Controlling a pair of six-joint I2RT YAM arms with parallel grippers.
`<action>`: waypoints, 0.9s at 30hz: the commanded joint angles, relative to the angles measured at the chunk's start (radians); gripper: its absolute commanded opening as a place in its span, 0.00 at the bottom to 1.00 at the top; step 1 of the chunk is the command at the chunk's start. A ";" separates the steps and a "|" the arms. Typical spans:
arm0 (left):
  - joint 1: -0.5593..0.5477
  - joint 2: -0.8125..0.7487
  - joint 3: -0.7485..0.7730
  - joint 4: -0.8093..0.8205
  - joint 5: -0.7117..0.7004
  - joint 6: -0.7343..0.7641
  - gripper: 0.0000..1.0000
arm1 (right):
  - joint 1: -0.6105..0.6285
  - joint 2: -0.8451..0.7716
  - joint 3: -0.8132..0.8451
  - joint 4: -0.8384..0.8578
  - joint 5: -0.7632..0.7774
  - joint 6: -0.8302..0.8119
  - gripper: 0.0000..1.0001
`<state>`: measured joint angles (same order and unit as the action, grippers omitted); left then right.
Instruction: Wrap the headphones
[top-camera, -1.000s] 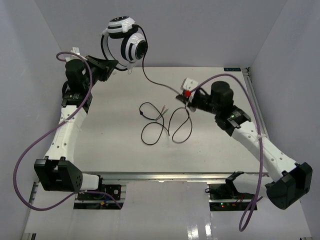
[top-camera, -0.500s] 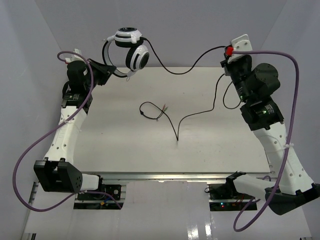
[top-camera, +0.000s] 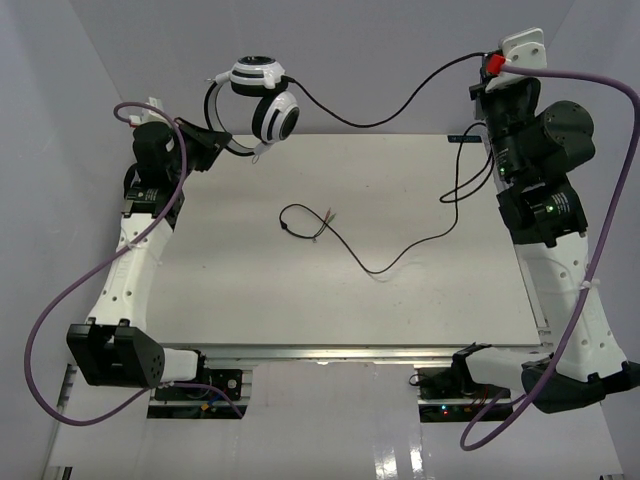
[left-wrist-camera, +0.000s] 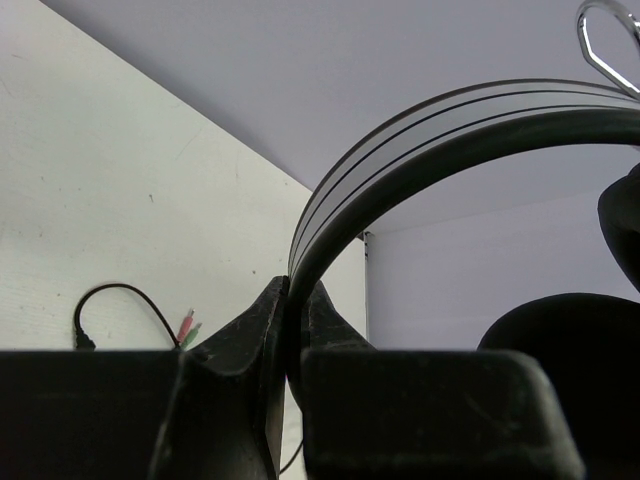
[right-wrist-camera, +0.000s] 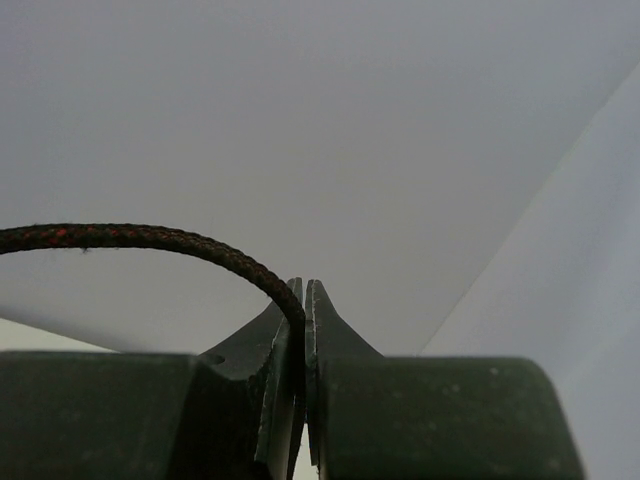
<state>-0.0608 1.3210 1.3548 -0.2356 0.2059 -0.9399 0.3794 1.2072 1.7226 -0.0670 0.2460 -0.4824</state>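
Left end effector (top-camera: 227, 137) is pressed together on the headband of the headphones (top-camera: 262, 95), at the far-left edge of the desk (top-camera: 230, 290). The headphones are held up off the surface, with the two earcups hanging one above the other against the back wall.

Right end effector (top-camera: 482, 78) is raised at the far-right corner, pinching the cable (top-camera: 360, 124).

**Top view only**
- The cable sags in the air from the earcups across to the right end effector.
- It then drops to the desk on the right, runs left across the middle, and ends in a small loop.
- The plugs (top-camera: 328, 215) lie just beside that loop, near the desk's centre.

**Left wrist only**
- The grip detail shows here: both fingers clamp the thin black band (left-wrist-camera: 400, 150) at the left end effector (left-wrist-camera: 295, 320), with no gap.
- A black ear pad (left-wrist-camera: 560, 340) fills the lower right.
- The pink and green plug tips (left-wrist-camera: 187, 325) and the loop show on the desk (left-wrist-camera: 100, 200) behind the fingers. The colours don't read clearly from above.

**Right wrist only**
- The right end effector (right-wrist-camera: 303, 300) has its fingers almost touching.
- The braided cable (right-wrist-camera: 150, 238) arcs in from the left and drops into the slit between them.
- Only the grey walls and a strip of the white desk are behind it. The headphones and the desk contents are not in this view.
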 joint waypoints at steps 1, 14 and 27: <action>0.001 -0.074 0.035 0.067 0.015 -0.024 0.00 | -0.003 -0.025 -0.037 -0.048 -0.240 0.049 0.08; -0.009 -0.051 -0.094 0.075 0.079 -0.092 0.00 | 0.141 -0.058 -0.678 -0.343 -0.227 -0.145 0.08; -0.320 0.316 0.168 -0.144 -0.156 0.235 0.00 | 0.506 0.087 -0.456 -0.356 0.165 -0.452 0.08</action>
<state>-0.3155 1.6089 1.4053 -0.3336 0.1496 -0.8486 0.8523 1.2644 1.1544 -0.4427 0.2910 -0.8421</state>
